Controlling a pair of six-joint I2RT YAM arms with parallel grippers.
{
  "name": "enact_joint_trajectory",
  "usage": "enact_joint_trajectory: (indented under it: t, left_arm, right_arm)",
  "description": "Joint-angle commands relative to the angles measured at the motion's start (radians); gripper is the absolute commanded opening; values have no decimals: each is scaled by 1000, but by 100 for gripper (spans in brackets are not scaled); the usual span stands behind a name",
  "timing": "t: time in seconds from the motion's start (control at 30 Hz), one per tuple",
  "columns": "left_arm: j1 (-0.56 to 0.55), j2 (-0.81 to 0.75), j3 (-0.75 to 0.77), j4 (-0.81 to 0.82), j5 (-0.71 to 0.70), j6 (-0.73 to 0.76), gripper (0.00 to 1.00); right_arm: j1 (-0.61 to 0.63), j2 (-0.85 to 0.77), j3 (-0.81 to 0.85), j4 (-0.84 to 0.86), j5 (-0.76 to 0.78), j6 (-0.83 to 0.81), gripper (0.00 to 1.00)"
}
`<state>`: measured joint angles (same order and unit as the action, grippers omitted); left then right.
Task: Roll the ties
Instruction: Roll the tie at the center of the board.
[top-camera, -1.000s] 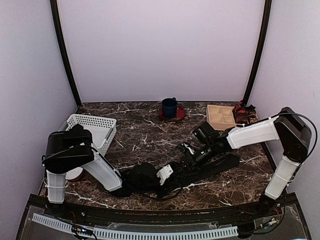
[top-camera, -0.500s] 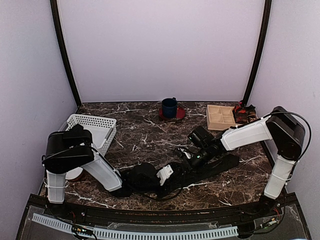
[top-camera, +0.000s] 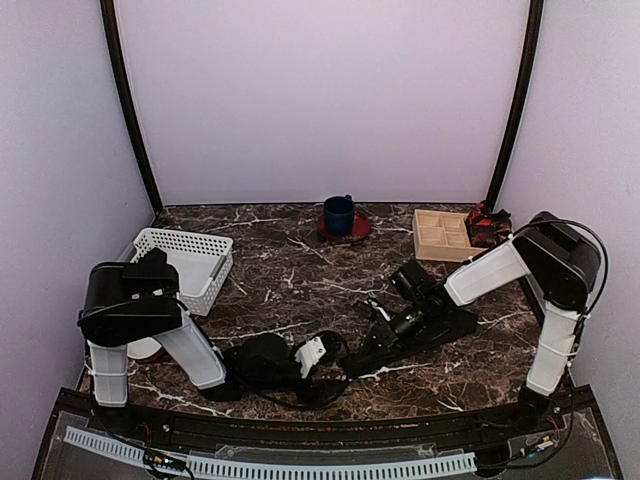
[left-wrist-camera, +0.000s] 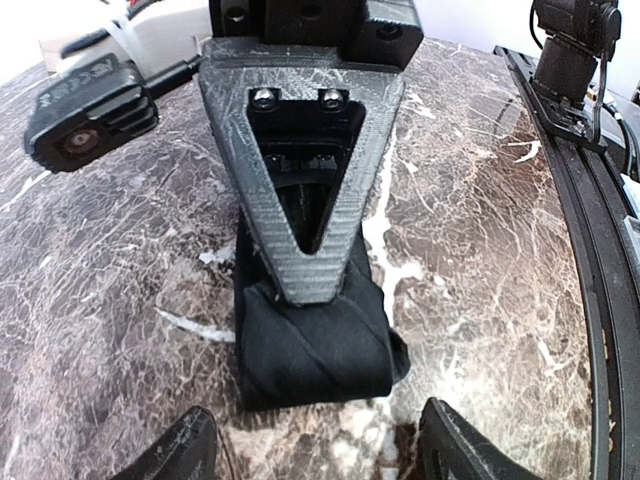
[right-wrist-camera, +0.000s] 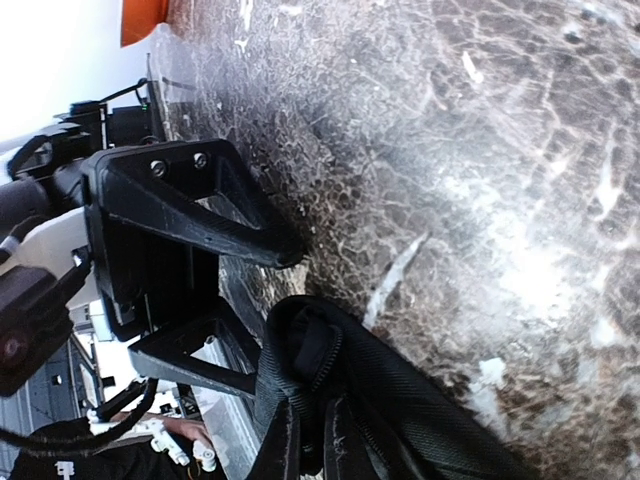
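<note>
One black tie (top-camera: 450, 322) lies on the marble table, running from centre-right toward the near middle. Its near end is folded into a small coil (left-wrist-camera: 312, 345). My right gripper (top-camera: 362, 347) is shut on that coil. In the left wrist view one of its grey fingers (left-wrist-camera: 305, 200) lies on top of the coil. In the right wrist view the right gripper (right-wrist-camera: 312, 450) pinches the coil's edge, and the tie (right-wrist-camera: 430, 410) runs off to the lower right. My left gripper (left-wrist-camera: 315, 450) is open wide and empty, just short of the coil. Its fingers (right-wrist-camera: 200, 215) straddle the coil's end, apart from it.
A white basket (top-camera: 185, 262) stands at the left. A blue mug (top-camera: 338, 213) on a red saucer stands at the back centre. A wooden compartment box (top-camera: 442, 233) and a small red-and-black object (top-camera: 490, 225) sit at the back right.
My left gripper has drawn back to the left, away from the tie's end. My right gripper has come down and shut on the tie's end, and the tie has stayed about where it was.
</note>
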<state>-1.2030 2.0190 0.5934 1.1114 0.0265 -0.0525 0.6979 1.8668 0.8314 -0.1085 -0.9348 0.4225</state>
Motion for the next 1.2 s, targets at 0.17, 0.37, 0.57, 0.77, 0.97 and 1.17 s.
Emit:
enact_joint_trajectory:
  t: [0.17,0.37,0.57,0.77,0.97,1.17]
  left_arm:
    - [-4,139,-5,189,16,-50,72]
    - [-21,217,107,137,-10,-84,68]
    - [-21,160,58,-2,-102,-50,40]
    - [-21,78,68,-242,-78,-4,31]
    - [-20,56,111,-364,-56,20,33]
    - [-21,57,123,-381,-45,7,34]
  right_arm:
    - [-35,86,-123,87,97,16,0]
    - [-40,98,-142,163,94,71,0]
    - [-40,81,-134,186,93,92,0]
    - [-36,-38,-88,59,137,129,32]
    - [36,-128,-31,-54,206,164,33]
    - [79,-96,31,-127,252,141,32]
